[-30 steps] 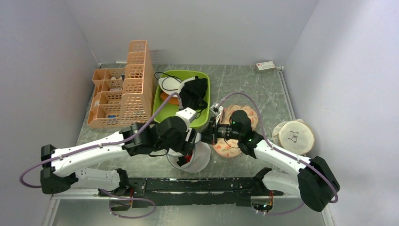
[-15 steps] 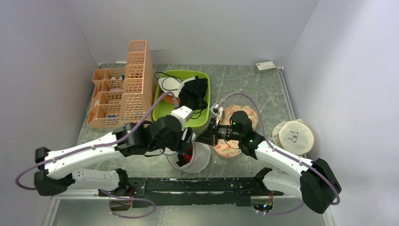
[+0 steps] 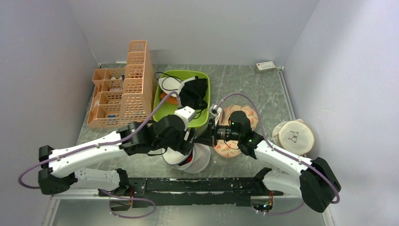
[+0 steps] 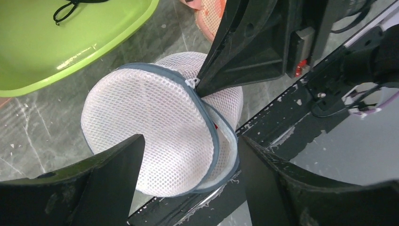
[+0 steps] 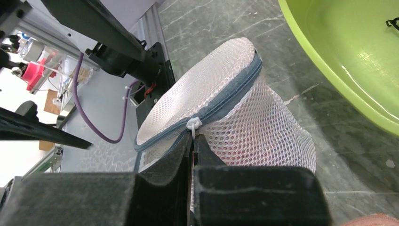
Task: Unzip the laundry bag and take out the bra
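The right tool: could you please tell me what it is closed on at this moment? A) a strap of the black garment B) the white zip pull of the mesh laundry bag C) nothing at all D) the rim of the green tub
B: in the right wrist view the right tool has its fingertips shut on the zip pull of the laundry bag.

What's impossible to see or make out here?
- The bra: left wrist view, only a red sliver shows; the laundry bag mesh hides the rest.
- The zip: top view, the left arm covers most of it.
- The orange organiser contents: top view, too small.
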{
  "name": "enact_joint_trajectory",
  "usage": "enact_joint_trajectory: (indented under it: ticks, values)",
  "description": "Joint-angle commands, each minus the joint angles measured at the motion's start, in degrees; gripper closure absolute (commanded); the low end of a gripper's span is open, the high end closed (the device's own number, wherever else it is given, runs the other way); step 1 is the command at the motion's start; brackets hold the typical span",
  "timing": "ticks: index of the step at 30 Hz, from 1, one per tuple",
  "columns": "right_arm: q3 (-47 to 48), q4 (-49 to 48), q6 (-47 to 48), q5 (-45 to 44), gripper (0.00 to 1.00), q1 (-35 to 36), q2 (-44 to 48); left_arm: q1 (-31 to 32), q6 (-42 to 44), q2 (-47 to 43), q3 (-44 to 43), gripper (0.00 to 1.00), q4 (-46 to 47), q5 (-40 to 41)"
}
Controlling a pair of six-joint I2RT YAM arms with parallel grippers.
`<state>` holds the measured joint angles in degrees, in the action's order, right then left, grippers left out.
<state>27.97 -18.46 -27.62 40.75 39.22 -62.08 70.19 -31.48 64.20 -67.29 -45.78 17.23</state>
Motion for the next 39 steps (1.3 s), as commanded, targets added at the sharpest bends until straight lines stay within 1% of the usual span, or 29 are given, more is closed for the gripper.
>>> enact_joint_trajectory:
  ticks: [1, 3, 9, 14, 16, 18, 19, 20, 26, 30, 31, 36, 39]
  values:
    - [1.76, -0.35, 0.03, 0.34, 1.0, 0.65, 0.84, 0.1, 1.75, 4.42, -2.23, 0.22, 1.53, 1.56]
    - [1.78, 0.0, 0.01, 0.04, 1.0, 0.74, 1.3, 0.24, 1.58, 5.76, -1.96, 0.26, 1.04, 2.35]
    - [1.08, -0.75, -0.42, 0.12, 1.0, 0.85, 1.98, 2.03, -1.18, 7.6, 0.5, 0.29, -0.5, 5.87]
    - [0.98, -1.09, -0.17, 0.12, 1.0, 0.82, 1.51, 4.57, -3.78, 9.79, 1.44, 0.34, -2.65, 7.42]
    - [0.93, -1.63, -0.22, 0.14, 1.0, 0.78, 1.36, 5.13, -4.43, 10.23, 1.9, 0.34, -3.37, 7.5]
    - [1.03, -1.87, -0.4, 0.21, 1.0, 0.82, 1.13, 5.57, -4.85, 10.24, 2.36, 0.3, -3.56, 7.23]
    - [0.97, -2.03, -0.49, 0.33, 1.0, 0.82, 1.04, 5.71, -5.09, 10.16, 2.54, 0.31, -3.84, 7.2]
    - [1.03, -2.1, -0.53, 0.3, 1.0, 0.83, 1.08, 5.86, -5.37, 10.09, 2.67, 0.34, -4.13, 7.32]
    - [1.38, -0.89, 1.52, -0.94, 1.0, 0.85, 0.36, 6.14, -5.9, 8.45, 2.01, 0.66, -7.81, 7.34]
    - [3.0, 1.09, 4.31, -1.74, 1.0, 0.41, -1.8, 6.27, -5.66, 4.55, 0.74, 0.89, -9.34, 5.73]
    - [3.24, 1.33, 4.97, -1.72, 1.0, 0.15, -2.41, 6.25, -5.55, 3.47, 0.17, 0.93, -10.13, 5.69]
    - [4.59, 1.32, 7.16, 0.73, 1.0, -3.12, -6.16, 6.27, -3.76, -0.78, -4.11, 0.93, -14.81, 3.69]
    - [6.18, 1.9, 10.07, 3.43, 1.0, -4.5, -9.38, 6.27, -0.47, -3.25, -4.49, 0.93, -13.76, -1.82]
